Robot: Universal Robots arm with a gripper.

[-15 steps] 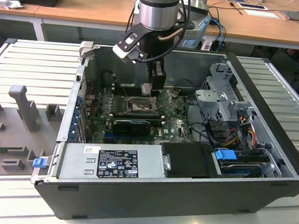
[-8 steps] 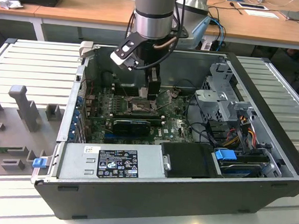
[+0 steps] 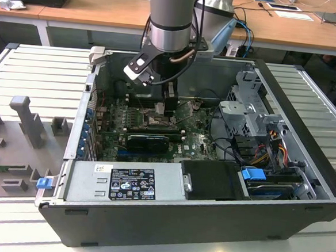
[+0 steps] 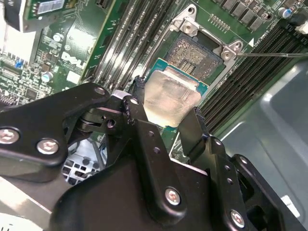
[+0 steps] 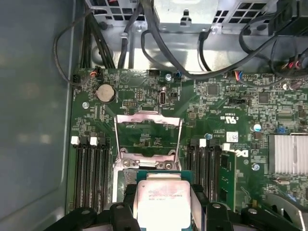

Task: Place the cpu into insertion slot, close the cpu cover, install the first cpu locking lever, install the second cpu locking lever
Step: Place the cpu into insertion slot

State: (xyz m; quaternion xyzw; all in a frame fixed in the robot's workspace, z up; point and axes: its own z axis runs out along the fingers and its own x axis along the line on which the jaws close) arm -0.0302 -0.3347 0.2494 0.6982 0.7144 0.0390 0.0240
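In both wrist views the cpu (image 4: 171,96) (image 5: 162,199), a small square chip with a pale silver top and green edge, sits between the black fingers (image 4: 137,103) of my gripper (image 4: 166,115) (image 5: 163,202), which is shut on it. It hangs just over the insertion slot (image 4: 199,50), whose dark contact field partly shows beyond the chip. The cpu cover (image 5: 148,129), a silvery frame with a window, stands flipped open beyond the socket. A thin locking lever rod (image 4: 269,54) sticks out sideways. In the exterior view my gripper (image 3: 164,107) reaches down into the case over the motherboard.
Long black memory slots (image 5: 91,173) (image 5: 207,166) flank the socket on both sides. A black card (image 3: 148,141), the power supply (image 3: 126,181), a drive cage (image 3: 247,108) and loose cables (image 5: 192,72) crowd the open case (image 3: 306,130). A grey case wall (image 5: 33,115) stands close by.
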